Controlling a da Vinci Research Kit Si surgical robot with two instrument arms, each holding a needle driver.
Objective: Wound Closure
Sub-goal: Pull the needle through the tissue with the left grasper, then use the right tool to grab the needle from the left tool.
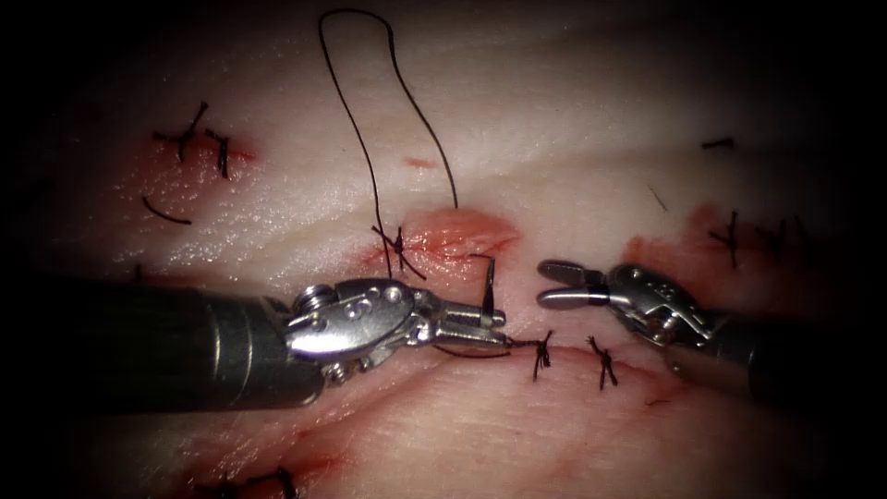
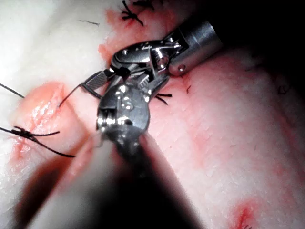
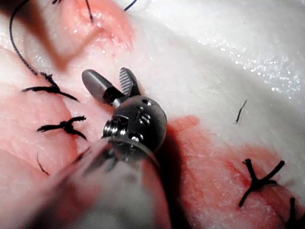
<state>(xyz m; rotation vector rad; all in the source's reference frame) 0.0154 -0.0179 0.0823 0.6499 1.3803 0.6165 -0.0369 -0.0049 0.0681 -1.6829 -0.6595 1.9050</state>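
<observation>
- The needle (image 1: 488, 282) is a short, dark curved sliver standing nearly upright from the left tool (image 1: 490, 321), just below the raised pink swelling in the middle of the tissue (image 1: 573, 139).
- In the left wrist view the needle runs from the jaws toward the pink swelling; whether the tip is in the tissue is hard to tell.
- The left tool's jaws are closed on the needle near its lower end; how much of the curve lies between them is hidden.
- The right tool (image 1: 554, 283) sits just right of the needle with its jaws parted in a narrow V, holding nothing; in its own wrist view the right tool (image 3: 112, 81) shows both blades spread and bare.
- The thread (image 1: 370, 120) rises in a tall loop from a knot (image 1: 397, 245) on the swelling; its far end comes back down to the upper edge of the swelling.
- Finished stitches (image 1: 573, 356) lie along the cut (image 1: 647, 365) below the tools.
- Red fluid (image 1: 688, 245) stains the tissue.
</observation>
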